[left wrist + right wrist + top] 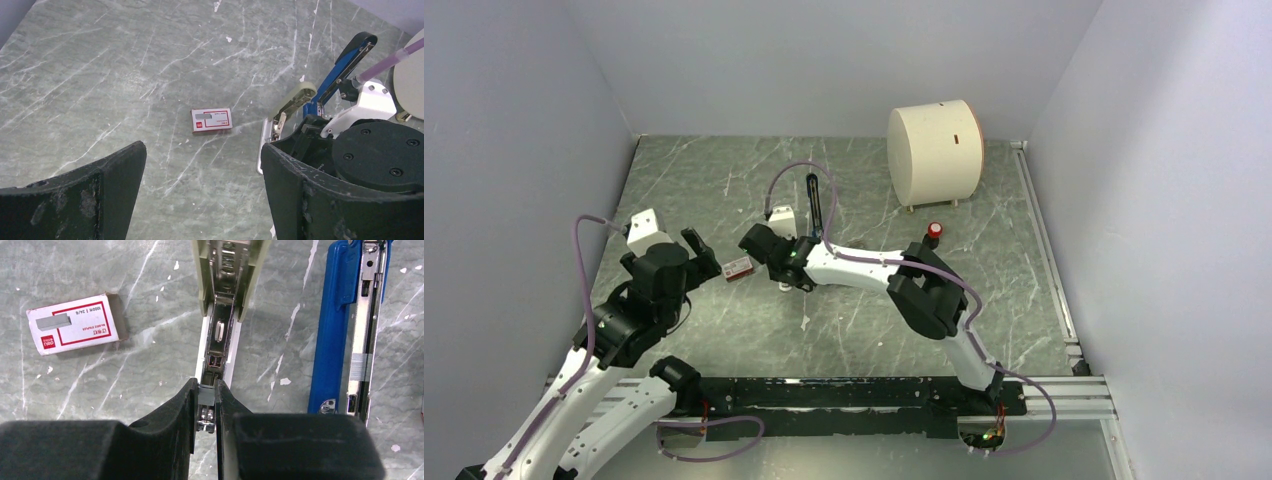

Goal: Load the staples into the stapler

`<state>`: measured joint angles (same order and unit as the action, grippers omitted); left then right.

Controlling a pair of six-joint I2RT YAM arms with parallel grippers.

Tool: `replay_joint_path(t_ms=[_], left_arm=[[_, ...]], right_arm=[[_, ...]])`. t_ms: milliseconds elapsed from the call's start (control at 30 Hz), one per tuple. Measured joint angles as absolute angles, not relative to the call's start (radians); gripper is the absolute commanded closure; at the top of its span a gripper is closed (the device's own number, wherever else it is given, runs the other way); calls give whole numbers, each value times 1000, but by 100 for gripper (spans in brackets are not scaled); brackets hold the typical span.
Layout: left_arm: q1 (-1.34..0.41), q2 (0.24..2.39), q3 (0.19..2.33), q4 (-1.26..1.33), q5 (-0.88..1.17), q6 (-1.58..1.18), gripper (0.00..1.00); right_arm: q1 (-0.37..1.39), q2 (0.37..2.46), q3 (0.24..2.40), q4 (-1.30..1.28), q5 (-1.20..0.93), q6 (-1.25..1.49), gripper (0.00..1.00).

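Note:
The blue stapler (330, 330) lies open on the table, its metal rail up, with a short grey piece in the rail. In the top view its black arm (814, 200) stands up. To its left lies a beige stapler (230, 280), also open. My right gripper (206, 390) is shut on a small grey staple strip (206, 395), held at the near end of the beige stapler's metal channel. A red-and-white staple box (72, 324) lies further left. My left gripper (202, 150) is open and empty, above the table short of the box (212, 120).
A big white cylinder (934, 150) stands at the back right. A small red-capped object (934, 232) stands in front of it, by the right arm's elbow. Grey walls close in the table on three sides.

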<state>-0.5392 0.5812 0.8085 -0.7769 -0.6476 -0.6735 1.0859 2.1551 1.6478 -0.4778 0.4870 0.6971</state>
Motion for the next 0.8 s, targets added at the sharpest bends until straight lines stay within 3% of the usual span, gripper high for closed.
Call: replay_joint_path(t_ms=[800], left_arm=[[-539, 585, 809, -777, -647, -673, 11]], right_arm=[[1086, 2090, 1580, -414, 487, 665, 84]])
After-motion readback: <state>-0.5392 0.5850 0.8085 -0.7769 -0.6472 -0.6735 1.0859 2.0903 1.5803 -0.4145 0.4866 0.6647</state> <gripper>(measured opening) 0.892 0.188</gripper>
